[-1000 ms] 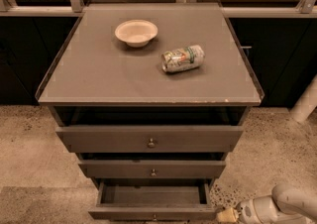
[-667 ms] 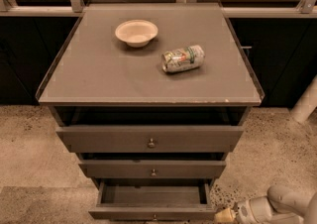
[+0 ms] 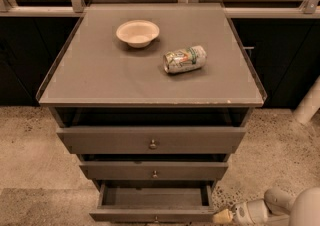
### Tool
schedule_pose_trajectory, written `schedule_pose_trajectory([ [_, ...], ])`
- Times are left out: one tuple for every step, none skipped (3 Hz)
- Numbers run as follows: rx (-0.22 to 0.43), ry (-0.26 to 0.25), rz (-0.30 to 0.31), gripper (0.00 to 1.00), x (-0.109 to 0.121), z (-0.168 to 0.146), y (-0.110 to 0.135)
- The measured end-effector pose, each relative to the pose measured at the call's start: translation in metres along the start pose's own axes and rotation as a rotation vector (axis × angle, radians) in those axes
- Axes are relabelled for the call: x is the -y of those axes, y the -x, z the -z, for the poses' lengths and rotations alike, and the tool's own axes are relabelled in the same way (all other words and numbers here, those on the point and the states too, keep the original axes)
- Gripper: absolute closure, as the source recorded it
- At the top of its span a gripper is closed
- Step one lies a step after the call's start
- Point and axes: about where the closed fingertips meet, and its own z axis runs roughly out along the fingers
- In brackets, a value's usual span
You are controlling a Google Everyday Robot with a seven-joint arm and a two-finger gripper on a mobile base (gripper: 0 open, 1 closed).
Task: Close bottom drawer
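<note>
The bottom drawer [image 3: 152,214] is the narrowest of three grey-brown drawers in the cabinet. It is pulled out the farthest, and its inside shows dark and empty. Its small knob sits at the very bottom edge of the view. My gripper [image 3: 223,216] is low at the bottom right, just beside the drawer front's right end, on a white arm [image 3: 280,207] that comes in from the right.
The middle drawer [image 3: 154,171] and the top drawer [image 3: 151,140] stand slightly out. A cream bowl [image 3: 137,33] and a can lying on its side [image 3: 184,59] rest on the cabinet top [image 3: 100,75]. Speckled floor lies on both sides; dark cabinets stand behind.
The gripper and arm have shifted slightly left, closer to the right end of the bottom drawer's front. The drawers have not moved.
</note>
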Motion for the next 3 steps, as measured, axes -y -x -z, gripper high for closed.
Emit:
schedule_pose_trajectory([
  [0.009, 0.009, -0.032, 1.0, 0.008, -0.006, 0.001],
  [0.044, 0.022, -0.086, 1.0, 0.022, -0.02, 0.007],
  [0.078, 0.029, -0.105, 1.0, 0.027, -0.026, 0.012],
])
